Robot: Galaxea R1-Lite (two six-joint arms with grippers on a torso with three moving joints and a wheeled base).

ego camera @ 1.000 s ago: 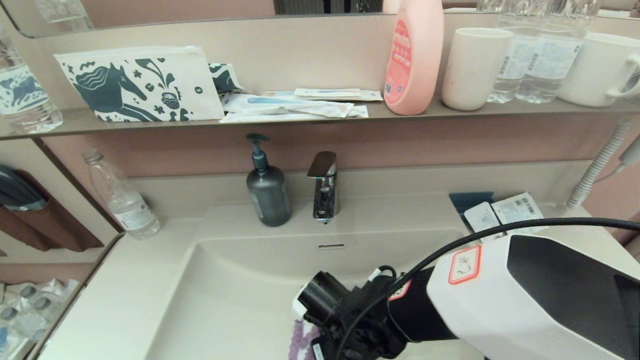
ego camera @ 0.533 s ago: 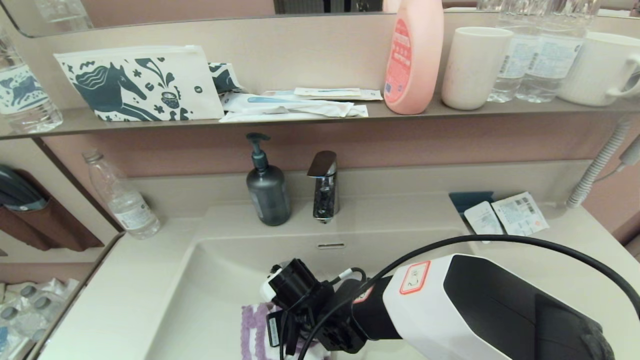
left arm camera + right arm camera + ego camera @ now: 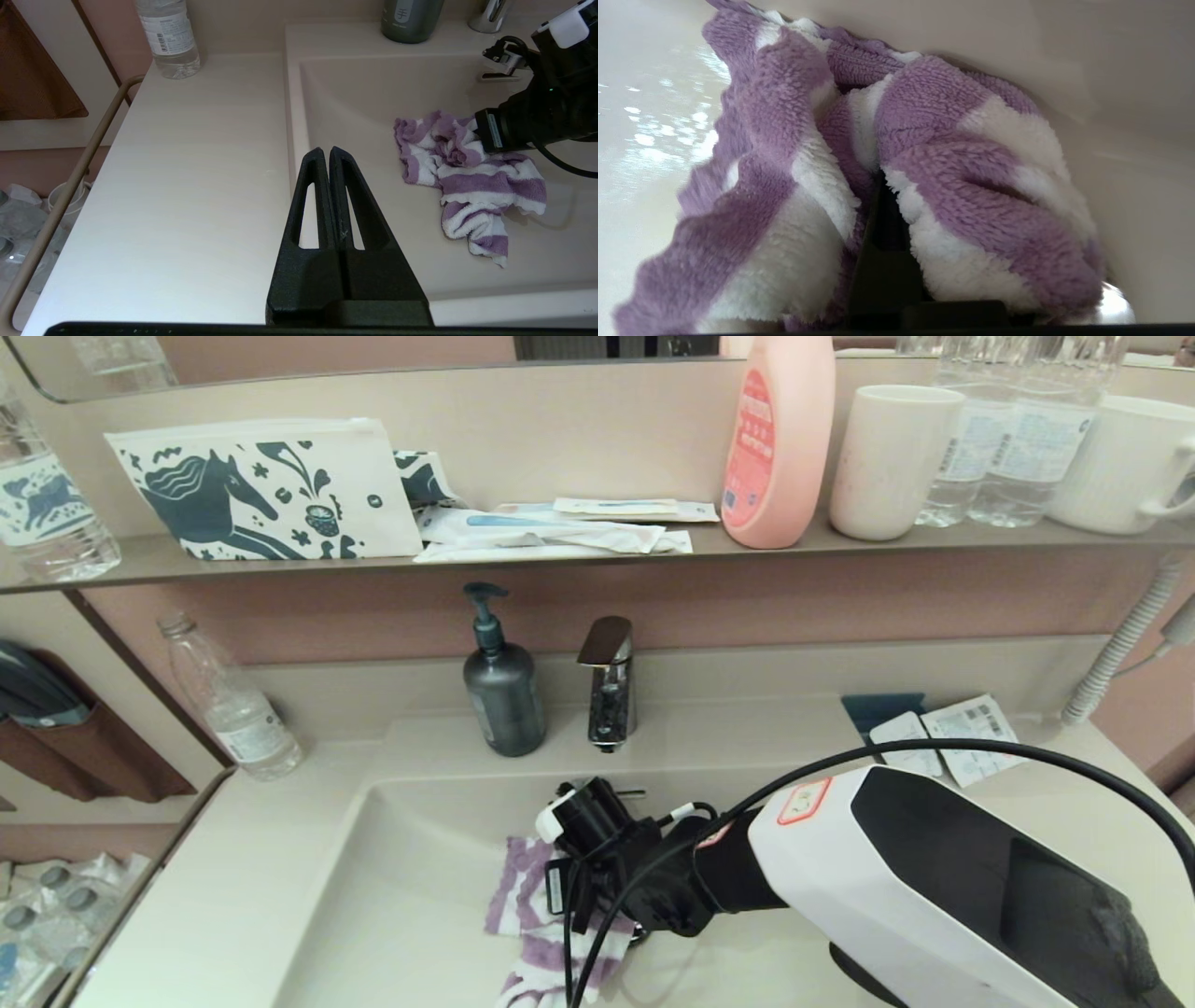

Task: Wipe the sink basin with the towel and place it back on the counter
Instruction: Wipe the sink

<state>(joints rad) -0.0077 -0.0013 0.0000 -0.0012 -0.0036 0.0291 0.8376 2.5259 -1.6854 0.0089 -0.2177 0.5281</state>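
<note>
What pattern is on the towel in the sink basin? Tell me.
Purple and white stripes on the towel, clearest in the left wrist view.

A dusty pink wall (image 3: 747, 607) ran behind the washstand, with a narrow grey-brown shelf (image 3: 560, 558) fixed across it and the lower edge of a mirror (image 3: 280, 359) above that. The shelf held a white pouch (image 3: 266, 490) printed with a blue horse, some flat packets (image 3: 551, 532), a pink bottle (image 3: 777, 439), a cream cup (image 3: 887, 462), clear water bottles (image 3: 990, 429) and a white mug (image 3: 1125, 467). Below stood a dark soap pump (image 3: 502, 695), a chrome tap (image 3: 609, 686) and a plastic bottle (image 3: 229, 695). A brown holder (image 3: 56, 751) hung on the left wall.
</note>
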